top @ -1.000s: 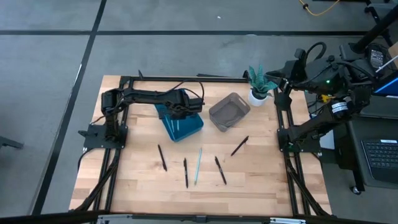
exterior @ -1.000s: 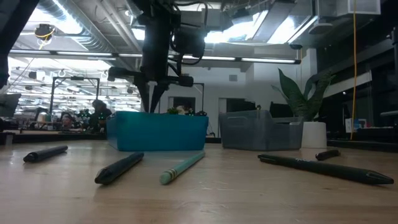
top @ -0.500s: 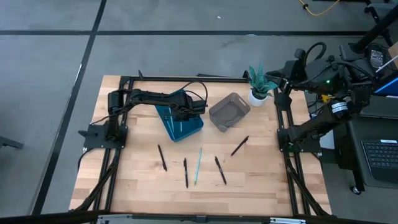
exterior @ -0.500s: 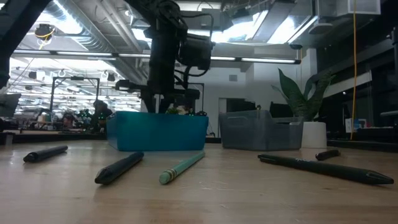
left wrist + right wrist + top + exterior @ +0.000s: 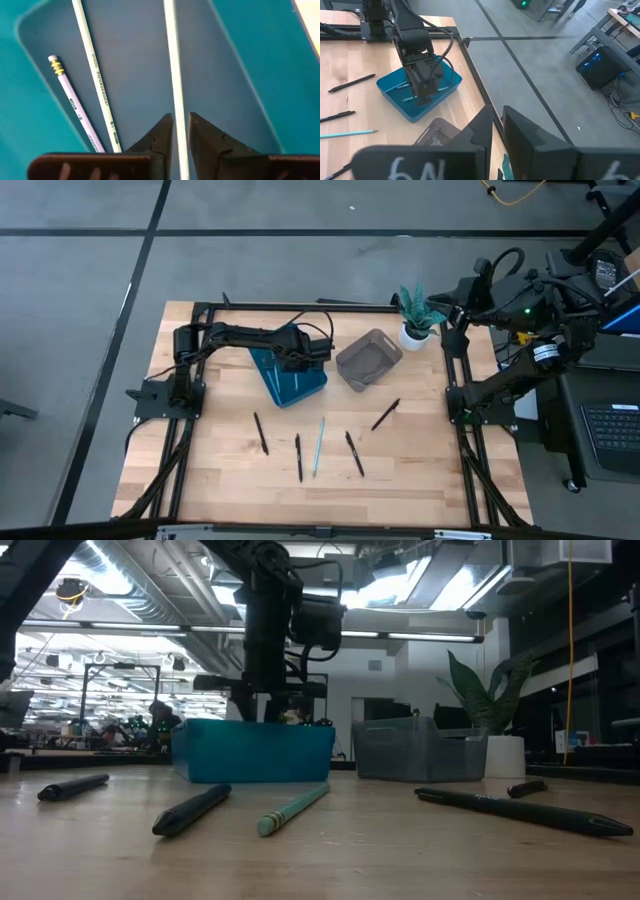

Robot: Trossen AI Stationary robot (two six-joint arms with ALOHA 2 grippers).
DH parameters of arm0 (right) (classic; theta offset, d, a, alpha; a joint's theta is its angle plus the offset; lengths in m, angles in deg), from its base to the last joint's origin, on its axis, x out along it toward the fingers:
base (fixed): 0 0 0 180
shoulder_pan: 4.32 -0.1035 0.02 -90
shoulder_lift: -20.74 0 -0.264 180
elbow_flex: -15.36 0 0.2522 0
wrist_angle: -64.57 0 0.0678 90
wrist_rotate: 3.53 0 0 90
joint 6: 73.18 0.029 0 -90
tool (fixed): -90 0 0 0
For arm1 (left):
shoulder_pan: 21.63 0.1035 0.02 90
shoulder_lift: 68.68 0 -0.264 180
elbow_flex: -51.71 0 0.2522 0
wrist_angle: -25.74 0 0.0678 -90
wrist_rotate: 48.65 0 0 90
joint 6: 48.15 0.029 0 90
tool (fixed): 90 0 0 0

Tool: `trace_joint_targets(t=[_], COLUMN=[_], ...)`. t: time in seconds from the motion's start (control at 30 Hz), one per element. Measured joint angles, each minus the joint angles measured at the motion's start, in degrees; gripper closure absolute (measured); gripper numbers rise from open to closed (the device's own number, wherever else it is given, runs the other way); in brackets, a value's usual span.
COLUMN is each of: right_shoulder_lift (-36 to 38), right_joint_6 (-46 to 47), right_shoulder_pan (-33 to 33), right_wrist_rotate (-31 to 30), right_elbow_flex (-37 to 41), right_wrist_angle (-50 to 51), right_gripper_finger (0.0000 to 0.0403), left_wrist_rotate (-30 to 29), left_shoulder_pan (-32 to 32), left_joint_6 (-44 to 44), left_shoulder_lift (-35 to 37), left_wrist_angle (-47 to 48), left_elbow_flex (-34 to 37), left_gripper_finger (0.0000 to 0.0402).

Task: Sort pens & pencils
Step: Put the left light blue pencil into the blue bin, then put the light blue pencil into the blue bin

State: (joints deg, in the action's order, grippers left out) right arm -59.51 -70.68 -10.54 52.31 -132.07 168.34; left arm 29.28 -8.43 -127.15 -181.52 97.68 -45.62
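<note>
The high view looks straight down on the whole pale wooden worktop (image 5: 220,470) from well above. The low view sits at worktop height, looking level across it into the room, near the teal plastic bin (image 5: 252,751), which the high view also shows (image 5: 290,377). The left wrist view peers closely into that bin (image 5: 250,55). The right wrist view looks down from far off, sharing the bin (image 5: 415,95) and worktop (image 5: 345,60).
</note>
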Motion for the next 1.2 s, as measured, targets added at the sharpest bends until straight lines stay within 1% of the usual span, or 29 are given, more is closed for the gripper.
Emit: trace_joint_targets(t=[0.17, 0.33, 0.43, 0.53, 0.6, 0.7, 0.77, 0.8, 0.87, 0.93, 1.0, 1.07, 1.2], right_shoulder_lift=[0.0, 0.0, 0.0, 0.0, 0.0, -0.03, -0.15, -0.2, -0.38, -0.64, -0.96, -1.32, -2.53], right_joint_6=[0.02, 0.24, 0.19, -0.11, -0.85, -1.46, -1.49, -1.49, -1.45, -1.25, -1.25, -1.25, -1.2], right_shoulder_pan=[-0.02, 0.0, -0.02, 0.0, 0.0, 0.0, 0.01, 0.02, 0.0, 0.0, 0.0, 0.0, 0.01], right_wrist_rotate=[1.4, 1.39, 1.39, 1.34, 1.05, -0.34, -0.67, -0.72, -0.73, -0.71, -0.73, -0.73, -0.75], right_elbow_flex=[0.0, 0.0, 0.0, 0.0, 0.0, 0.0, 0.0, 0.0, 0.0, 0.0, 0.0, 0.0, 0.0], right_wrist_angle=[0.0, 0.0, 0.0, 0.0, 0.0, 0.0, 0.0, 0.0, 0.0, 0.0, -0.02, 0.0, 0.0], right_gripper_finger=[0.0355, 0.0355, 0.0355, 0.0355, 0.0355, 0.0355, 0.0355, 0.0355, 0.0355, 0.0355, 0.0355, 0.0355, 0.0355], left_wrist_rotate=[0.06, 0.22, 0.7, 0.13, -1.95, -4.61, -6.44, -7.08, -7.64, -7.67, -7.37, -5.88, -0.08], left_shoulder_pan=[0.08, -0.41, -2.51, -6.09, -8.78, -13.01, -16.32, -18.01, -21.25, -24.32, -26.75, -28.54, -30.29], left_joint_6=[0.11, 0.11, 0.57, 1.82, 1.64, 1.36, 0.66, -0.37, -2.7, -4.73, -5.46, -6.0, -8.07], left_shoulder_lift=[0.0, 0.0, 0.4, 1.02, 1.42, 1.64, 1.71, 1.79, 1.74, 1.66, 1.44, 0.53, -2.05], left_wrist_angle=[0.13, 0.22, 1.45, 3.81, 8.85, 14.01, 19.43, 19.69, 17.56, 14.42, 6.77, 0.07, -5.39], left_elbow_flex=[0.0, -0.05, -1.6, -5.75, -9.72, -16.51, -20.42, -21.43, -21.83, -20.49, -17.67, -14.6, -11.45], left_gripper_finger=[0.0326, 0.0326, 0.0327, 0.0327, 0.0327, 0.0327, 0.0327, 0.0327, 0.0327, 0.0327, 0.0327, 0.0327, 0.0327])
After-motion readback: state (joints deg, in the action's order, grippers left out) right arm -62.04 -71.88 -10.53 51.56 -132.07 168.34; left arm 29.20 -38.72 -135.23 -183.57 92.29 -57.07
